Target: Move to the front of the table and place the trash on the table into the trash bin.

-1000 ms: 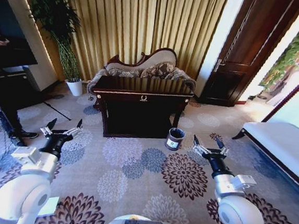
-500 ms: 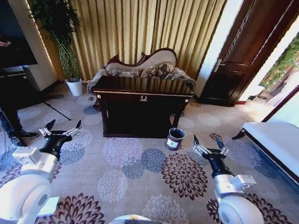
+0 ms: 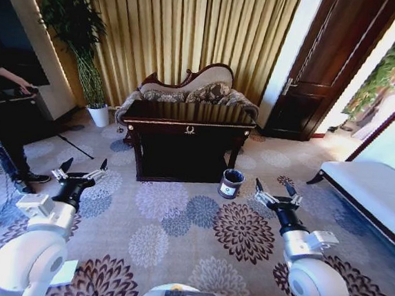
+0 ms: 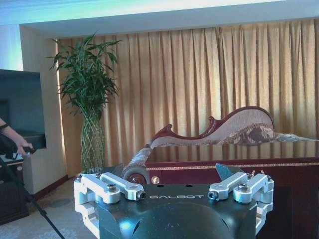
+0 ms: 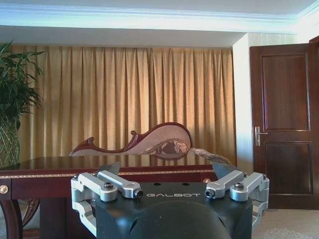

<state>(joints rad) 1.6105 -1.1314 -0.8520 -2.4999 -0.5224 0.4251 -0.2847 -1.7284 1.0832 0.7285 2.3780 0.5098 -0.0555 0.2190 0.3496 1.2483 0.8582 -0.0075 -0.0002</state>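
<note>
The dark glossy desk [image 3: 189, 128] stands across the room on the flowered carpet [image 3: 177, 222], its gold trim running along the front edge and a small gold emblem at the front centre. Behind it sits a curved-back sofa [image 3: 189, 85] against long gold curtains [image 3: 194, 30]. The small round brown bin [image 3: 231, 183] stands on the carpet just beside the desk's front right leg, with a white square label on its side; the writing on the label is too small to read. From here the desk top shows only a shine, and I cannot make out any trash on it.

The left gripper [image 3: 81, 171] is held level on the left, higher than the desk top, well short of the desk, its two fingers spread wide with nothing between them. The right gripper [image 3: 275, 190] is held the same way on the right, higher than the bin and apart from it, also wide open and empty. On each wrist view the black gripper body carries the word "GALBOT" in pale letters.

A tall plant in a white pot [image 3: 98, 115] stands left of the sofa, a dark wooden door [image 3: 322, 69] to the right, and a white-cushioned bench [image 3: 380, 192] along the right wall
</note>
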